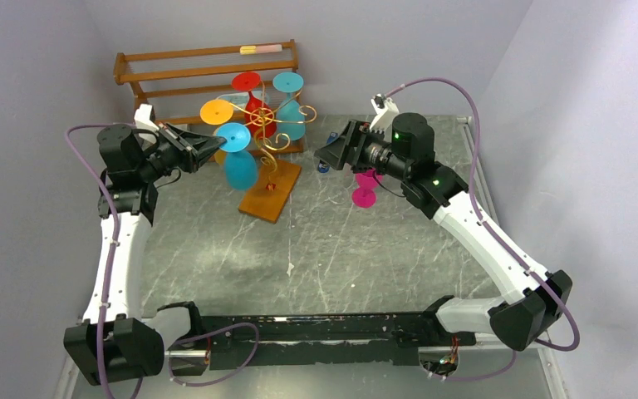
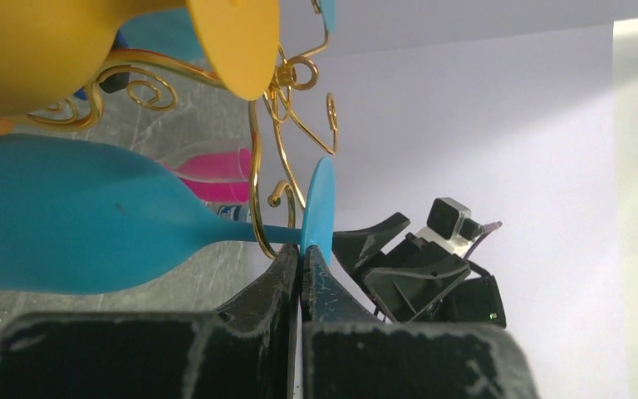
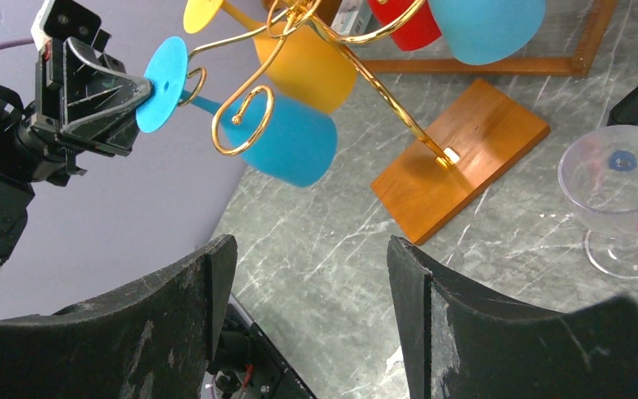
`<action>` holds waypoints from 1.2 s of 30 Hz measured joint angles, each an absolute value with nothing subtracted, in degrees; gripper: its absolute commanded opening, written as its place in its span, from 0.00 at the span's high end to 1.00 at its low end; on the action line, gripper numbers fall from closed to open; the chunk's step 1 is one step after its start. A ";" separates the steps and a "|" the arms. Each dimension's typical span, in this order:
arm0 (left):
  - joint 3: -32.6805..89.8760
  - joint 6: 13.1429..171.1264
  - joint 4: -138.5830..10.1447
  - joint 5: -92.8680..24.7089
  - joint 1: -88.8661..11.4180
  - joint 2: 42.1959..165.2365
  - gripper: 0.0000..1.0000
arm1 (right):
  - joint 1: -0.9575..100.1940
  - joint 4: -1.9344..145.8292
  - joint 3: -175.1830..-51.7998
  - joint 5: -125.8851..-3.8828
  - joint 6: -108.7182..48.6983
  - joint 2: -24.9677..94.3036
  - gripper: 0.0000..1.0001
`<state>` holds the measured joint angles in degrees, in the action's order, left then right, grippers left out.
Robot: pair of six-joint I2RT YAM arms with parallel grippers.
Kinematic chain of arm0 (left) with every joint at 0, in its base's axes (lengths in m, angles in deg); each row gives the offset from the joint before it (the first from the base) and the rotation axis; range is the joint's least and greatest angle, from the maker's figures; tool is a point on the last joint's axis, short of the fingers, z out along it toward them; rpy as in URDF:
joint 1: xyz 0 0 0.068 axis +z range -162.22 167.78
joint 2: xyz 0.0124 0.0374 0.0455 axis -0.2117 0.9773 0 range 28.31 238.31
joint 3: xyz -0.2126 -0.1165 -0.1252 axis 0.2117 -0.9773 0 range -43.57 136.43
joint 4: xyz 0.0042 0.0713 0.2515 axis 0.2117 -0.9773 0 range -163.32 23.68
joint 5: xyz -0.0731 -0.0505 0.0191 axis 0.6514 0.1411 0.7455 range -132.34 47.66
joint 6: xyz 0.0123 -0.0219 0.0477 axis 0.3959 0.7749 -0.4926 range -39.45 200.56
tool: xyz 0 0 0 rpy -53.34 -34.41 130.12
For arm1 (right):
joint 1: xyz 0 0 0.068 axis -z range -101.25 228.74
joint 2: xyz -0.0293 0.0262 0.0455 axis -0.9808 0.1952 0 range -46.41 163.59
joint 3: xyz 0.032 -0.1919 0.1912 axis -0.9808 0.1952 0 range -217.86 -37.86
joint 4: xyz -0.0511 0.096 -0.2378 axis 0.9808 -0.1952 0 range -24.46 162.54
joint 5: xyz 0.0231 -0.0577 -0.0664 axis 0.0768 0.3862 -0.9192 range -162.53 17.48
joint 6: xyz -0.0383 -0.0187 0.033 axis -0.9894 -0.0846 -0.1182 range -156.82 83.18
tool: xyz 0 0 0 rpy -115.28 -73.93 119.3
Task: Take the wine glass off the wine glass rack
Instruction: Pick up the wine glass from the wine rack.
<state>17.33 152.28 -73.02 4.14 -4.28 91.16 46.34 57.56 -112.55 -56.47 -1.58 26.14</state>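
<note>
The left hand [image 1: 218, 147] is clamped on the foot of the blue wine glass [image 1: 240, 169] hanging just beside it from the wine glass rack [image 1: 270, 194] near the worktop's [image 1: 341, 249] far edge, while the right hand [image 1: 329, 155], fingers [image 3: 432, 299] apart, hovers right of the rack.

Wooden slatted shelf [image 1: 183, 54], marbled table [image 1: 341, 249], 1 pink goblet [image 1: 365, 196] (upright)

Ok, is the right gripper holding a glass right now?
No, the right gripper is open with nothing between its jaws, and the clear glass stands apart on the table.
</note>
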 measured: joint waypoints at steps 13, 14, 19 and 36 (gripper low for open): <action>19.91 153.94 -77.81 -0.21 -3.84 91.20 0.95 | 46.34 57.58 -112.53 -56.82 -2.15 25.62 0.29; 19.91 154.29 -77.79 -0.32 -3.75 91.20 0.95 | 46.34 57.58 -112.53 -56.89 -2.17 25.57 0.29; 19.91 156.69 -77.20 -1.00 -3.14 91.33 0.95 | 46.34 57.56 -112.53 -57.15 -2.17 25.11 0.29; 19.91 157.98 -76.89 -3.58 -3.16 93.76 0.95 | 46.34 57.71 -112.03 -58.20 -2.08 24.13 0.29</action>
<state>19.91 157.98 -76.89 -3.58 -3.16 93.76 46.34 57.71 -112.03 -58.20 -2.08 24.13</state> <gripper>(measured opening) 0.059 0.710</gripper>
